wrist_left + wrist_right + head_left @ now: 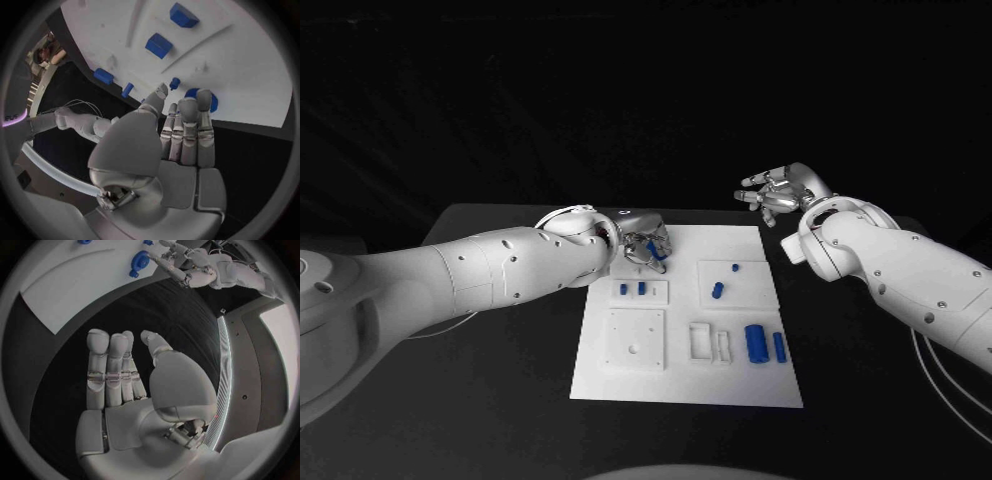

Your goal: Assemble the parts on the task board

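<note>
The white task board (689, 385) lies in the middle of the black table. My left hand (646, 243) hovers over its far left corner, fingers straight and close together, thumb apart. Their tips reach a round blue part (211, 102) on the board (250, 65), which they partly hide; I cannot tell whether they touch it. A small blue peg (175, 82) stands near the thumb tip. My right hand (783, 190) is raised beyond the board's far right corner, fingers spread, its palm (128, 415) bare. In the right wrist view the round blue part (139, 262) sits beside the left hand (181, 267).
Loose blue parts lie on the board: two small ones (633, 288) in a left recess, one (733, 268) and another (717, 291) at mid right, a cylinder (756, 342) and a bar (779, 346) near right. White fixtures (636, 340) (708, 340) stand at the near side.
</note>
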Action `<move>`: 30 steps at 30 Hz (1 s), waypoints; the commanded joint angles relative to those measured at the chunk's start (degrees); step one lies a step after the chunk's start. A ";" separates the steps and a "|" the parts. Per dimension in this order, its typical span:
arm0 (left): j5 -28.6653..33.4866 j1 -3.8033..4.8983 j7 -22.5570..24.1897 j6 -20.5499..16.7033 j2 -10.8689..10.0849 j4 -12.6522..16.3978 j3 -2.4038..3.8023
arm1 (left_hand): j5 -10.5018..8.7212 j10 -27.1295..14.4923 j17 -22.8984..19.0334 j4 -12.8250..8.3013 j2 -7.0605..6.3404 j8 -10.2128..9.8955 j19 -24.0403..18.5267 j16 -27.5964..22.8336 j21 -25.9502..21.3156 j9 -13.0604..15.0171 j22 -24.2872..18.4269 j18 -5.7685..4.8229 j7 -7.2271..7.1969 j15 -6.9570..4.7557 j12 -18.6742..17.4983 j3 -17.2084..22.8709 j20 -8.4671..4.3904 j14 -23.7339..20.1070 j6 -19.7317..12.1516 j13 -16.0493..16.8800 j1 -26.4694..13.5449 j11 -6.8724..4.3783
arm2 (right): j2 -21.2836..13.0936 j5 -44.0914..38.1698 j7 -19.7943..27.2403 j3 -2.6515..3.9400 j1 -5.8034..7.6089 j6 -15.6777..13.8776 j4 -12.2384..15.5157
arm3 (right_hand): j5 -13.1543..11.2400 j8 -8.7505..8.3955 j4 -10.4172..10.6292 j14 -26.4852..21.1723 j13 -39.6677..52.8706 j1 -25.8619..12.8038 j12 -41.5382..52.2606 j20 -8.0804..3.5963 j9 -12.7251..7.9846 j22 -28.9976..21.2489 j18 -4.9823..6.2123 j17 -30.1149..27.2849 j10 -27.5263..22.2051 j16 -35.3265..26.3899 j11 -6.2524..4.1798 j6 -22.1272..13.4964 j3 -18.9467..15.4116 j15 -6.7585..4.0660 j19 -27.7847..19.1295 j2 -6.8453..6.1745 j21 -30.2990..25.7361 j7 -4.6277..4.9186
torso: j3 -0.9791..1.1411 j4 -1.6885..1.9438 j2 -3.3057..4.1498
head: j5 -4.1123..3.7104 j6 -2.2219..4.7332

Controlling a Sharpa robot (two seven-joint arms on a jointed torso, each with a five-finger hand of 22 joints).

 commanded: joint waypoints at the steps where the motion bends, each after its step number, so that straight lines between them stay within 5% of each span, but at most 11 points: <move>1: -0.58 -0.41 0.67 0.93 0.20 -0.27 0.00 | 0.34 0.49 0.07 0.03 0.51 -0.12 0.25 0.48 0.54 -0.03 1.30 0.66 0.03 -0.31 -0.13 0.46 -0.27 0.29 1.25 -0.08 0.38 -0.48 | 0.09 -0.24 0.53 0.02 -0.01 0.08 0.20 | 0.13 0.13 -0.01 0.12 -0.16 -0.05 -0.35 -0.20 0.02 -0.09 0.64 -0.08 0.26 -0.31 -0.03 0.31 0.39 0.14 2.51 -0.36 -0.24 0.08 | 0.02 -0.01 0.01 | -0.18 -0.06; 15: -0.76 -1.04 0.68 1.83 0.34 -0.71 0.00 | 0.96 3.33 -0.37 -0.96 1.40 -0.21 -0.40 2.06 3.52 -0.13 1.32 0.32 -0.35 -0.90 -0.15 4.62 -0.91 0.48 4.75 -0.09 0.12 -1.33 | 0.21 -0.61 0.31 0.02 -0.01 0.22 0.13 | -0.01 0.12 -0.11 0.18 -0.41 0.15 -0.82 -0.25 0.01 0.15 0.60 -0.05 0.67 -0.29 -0.08 0.25 0.67 0.10 2.60 -0.26 0.35 0.10 | 0.08 0.09 -0.10 | -0.28 -0.13; 30: -0.84 -1.16 -0.24 1.94 0.74 -0.61 0.01 | 1.18 3.06 -0.98 -1.26 1.23 -0.24 -1.75 1.92 4.97 -0.24 1.22 0.25 -0.02 -0.80 -0.17 7.62 -0.87 0.41 3.99 -0.09 -0.76 -1.22 | 0.15 -1.16 0.17 0.02 0.00 0.43 0.34 | -0.08 0.13 -0.18 0.17 0.07 0.05 -0.64 -0.25 0.01 0.55 0.59 -0.04 0.57 -0.30 -0.08 0.22 1.06 0.10 2.50 -0.30 0.92 0.11 | 0.14 0.11 -0.11 | -0.31 -0.34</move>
